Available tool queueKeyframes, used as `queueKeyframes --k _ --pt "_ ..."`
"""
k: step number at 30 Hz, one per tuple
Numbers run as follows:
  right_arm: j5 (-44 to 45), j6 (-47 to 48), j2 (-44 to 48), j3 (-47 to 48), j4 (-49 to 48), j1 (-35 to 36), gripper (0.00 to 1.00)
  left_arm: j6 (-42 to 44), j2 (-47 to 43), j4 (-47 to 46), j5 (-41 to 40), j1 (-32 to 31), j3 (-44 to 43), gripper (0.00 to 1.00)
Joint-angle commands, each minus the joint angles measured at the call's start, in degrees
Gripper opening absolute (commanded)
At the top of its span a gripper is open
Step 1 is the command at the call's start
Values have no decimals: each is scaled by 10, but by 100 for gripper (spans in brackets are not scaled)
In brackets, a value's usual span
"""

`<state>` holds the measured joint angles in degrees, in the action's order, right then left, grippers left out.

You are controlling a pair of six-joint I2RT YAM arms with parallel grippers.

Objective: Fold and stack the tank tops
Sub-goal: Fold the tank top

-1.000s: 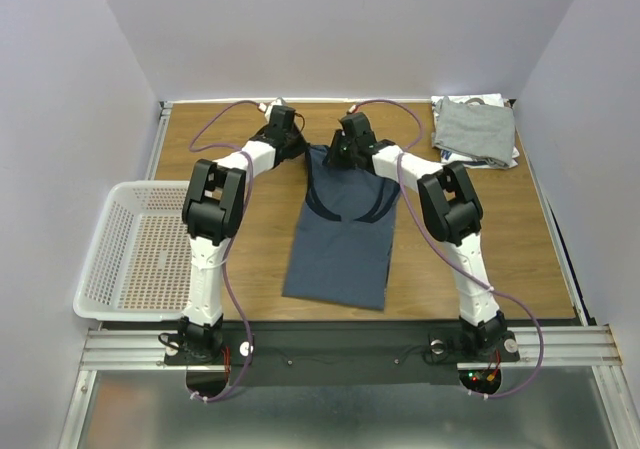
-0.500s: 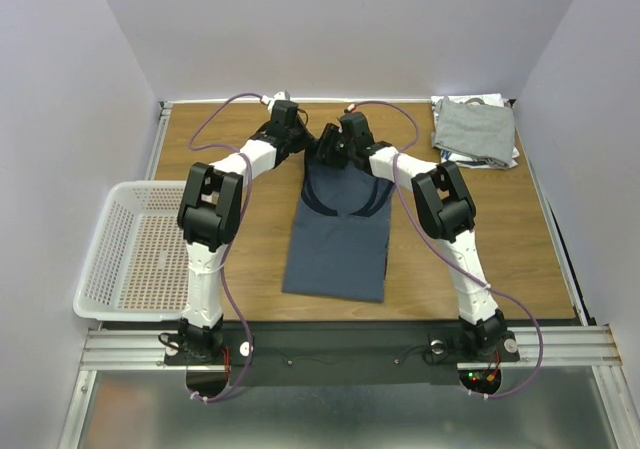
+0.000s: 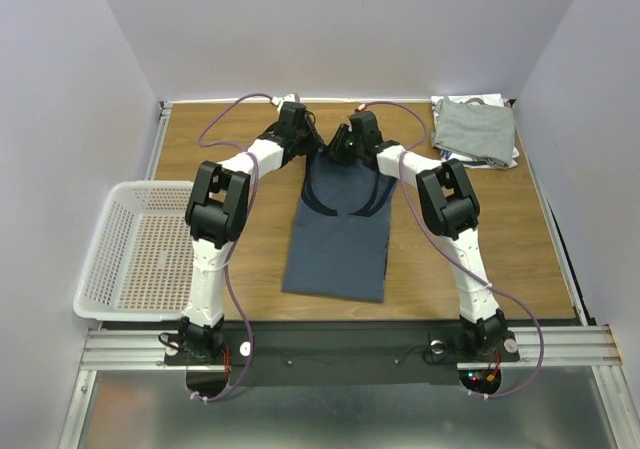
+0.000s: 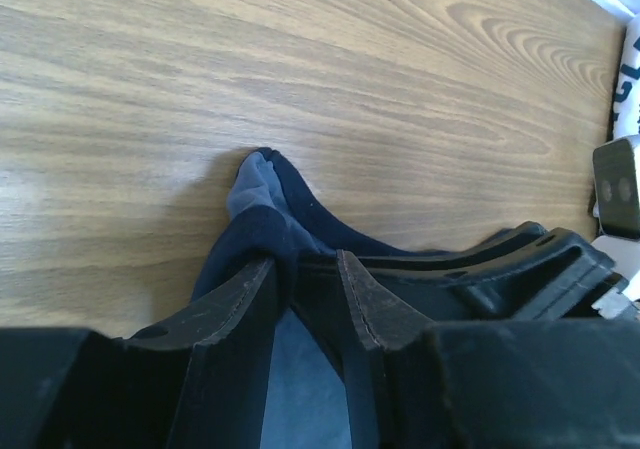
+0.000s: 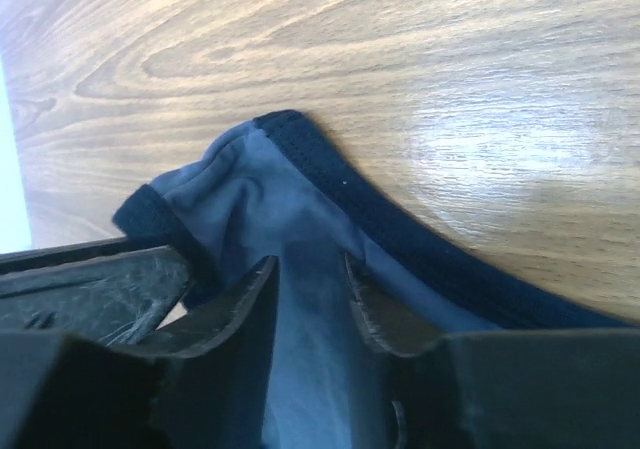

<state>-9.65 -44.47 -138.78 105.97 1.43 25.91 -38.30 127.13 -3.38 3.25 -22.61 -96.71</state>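
Observation:
A slate-blue tank top (image 3: 338,234) with navy trim lies in the middle of the table, folded narrow, its straps toward the far edge. My left gripper (image 3: 308,149) is at its far left strap and my right gripper (image 3: 342,152) at the strap beside it. In the left wrist view the jaws (image 4: 305,259) stand close together with the navy-trimmed strap (image 4: 262,184) bunched between and past the tips. In the right wrist view the jaws (image 5: 308,261) are close on blue cloth (image 5: 270,184), pressed to the wood. A folded light grey tank top (image 3: 475,129) lies on a white one at the far right corner.
A white plastic mesh basket (image 3: 110,259) hangs over the table's left edge. The table has raised rails at the back and sides. Bare wood (image 3: 480,239) lies on both sides of the blue top.
Both grippers have shifted a little to the right along the far end of the blue top. The strap end has been drawn inward and the top still lies about as wide as before.

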Motion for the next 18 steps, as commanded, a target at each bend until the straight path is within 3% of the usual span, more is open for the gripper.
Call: queueKeyframes --k 1,12,18 --pt "4 32 54 -17 -9 0 40 14 4 -1 24 -2 -45 40" --pt "30 51 170 -84 -9 -1 37 -13 35 -15 26 -4 -48 40" --pt "120 76 256 -149 4 -2 37 -17 53 -13 7 -8 -48 41"
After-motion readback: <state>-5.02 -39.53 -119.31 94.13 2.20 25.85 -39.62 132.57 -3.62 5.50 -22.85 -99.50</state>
